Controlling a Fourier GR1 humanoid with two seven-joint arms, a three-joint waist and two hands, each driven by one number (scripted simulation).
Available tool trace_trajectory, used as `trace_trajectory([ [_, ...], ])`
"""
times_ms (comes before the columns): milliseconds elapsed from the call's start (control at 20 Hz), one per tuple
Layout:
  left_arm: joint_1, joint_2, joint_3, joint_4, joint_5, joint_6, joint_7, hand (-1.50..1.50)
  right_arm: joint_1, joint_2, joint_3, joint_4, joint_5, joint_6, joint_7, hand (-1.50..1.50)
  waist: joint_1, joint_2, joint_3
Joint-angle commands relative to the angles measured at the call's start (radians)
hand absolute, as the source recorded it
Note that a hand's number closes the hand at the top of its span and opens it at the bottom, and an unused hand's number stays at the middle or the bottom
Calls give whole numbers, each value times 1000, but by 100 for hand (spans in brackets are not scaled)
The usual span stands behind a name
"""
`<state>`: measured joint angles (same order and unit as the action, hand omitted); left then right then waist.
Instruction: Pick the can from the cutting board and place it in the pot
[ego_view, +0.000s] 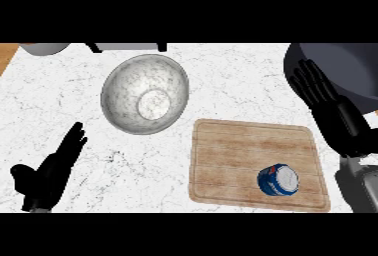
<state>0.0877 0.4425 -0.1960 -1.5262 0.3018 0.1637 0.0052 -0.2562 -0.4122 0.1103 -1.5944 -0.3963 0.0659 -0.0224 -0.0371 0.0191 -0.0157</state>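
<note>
A blue can (278, 180) with a silver top stands on the wooden cutting board (236, 150), near the board's lower right corner. The dark pot (347, 70) sits at the upper right, cut off by the view's edge. My right hand (332, 110) is open, fingers straight and pointing up, lying between the board's right side and the pot; its fingertips overlap the pot's rim. It is above and to the right of the can, not touching it. At the lower left my left hand (52, 172) rests open on the counter.
A silver metal bowl (145, 93) sits on the white marble counter left of the board. A grey object (44, 48) and a dark-edged item (125, 47) show at the top edge. Wood shows at the far upper left corner.
</note>
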Motion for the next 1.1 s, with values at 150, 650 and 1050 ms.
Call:
trace_trajectory([
  [150, -52, -3, -49, 45, -25, -49, 42, 0, 188, 57, 45, -20, 224, -346, 162, 150, -16, -23, 12],
  [650, -59, -39, -84, 43, -2, -66, 90, 0, 306, 139, -10, -185, 706, -971, 18, -150, -60, -39, 11],
  [1050, -131, -51, -99, 84, -17, -93, 109, 0, 585, 209, 167, -377, 1037, -920, 429, -150, -19, -23, 5],
])
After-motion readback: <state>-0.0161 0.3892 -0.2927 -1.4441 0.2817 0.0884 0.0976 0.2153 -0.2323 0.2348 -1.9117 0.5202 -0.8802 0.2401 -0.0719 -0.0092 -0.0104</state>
